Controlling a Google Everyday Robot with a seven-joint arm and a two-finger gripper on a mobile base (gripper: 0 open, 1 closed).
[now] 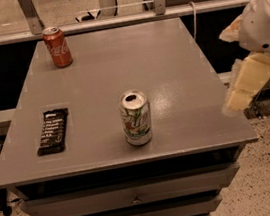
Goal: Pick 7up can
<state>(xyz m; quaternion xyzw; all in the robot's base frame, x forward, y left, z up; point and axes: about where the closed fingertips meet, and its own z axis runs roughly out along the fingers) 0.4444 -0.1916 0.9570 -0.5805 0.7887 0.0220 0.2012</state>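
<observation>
The 7up can (136, 118) is white and silver with green leafy markings and a silver opened top. It stands upright near the front middle of the grey table (169, 64). My gripper (239, 98) hangs from the white arm at the right edge of the view, past the table's right side. It is well to the right of the can, apart from it, and holds nothing that I can see.
A red cola can (57, 46) stands at the table's back left corner. A black snack bar (53, 131) lies flat near the front left. Drawers (135, 197) sit below the tabletop. A rail and posts run behind the table.
</observation>
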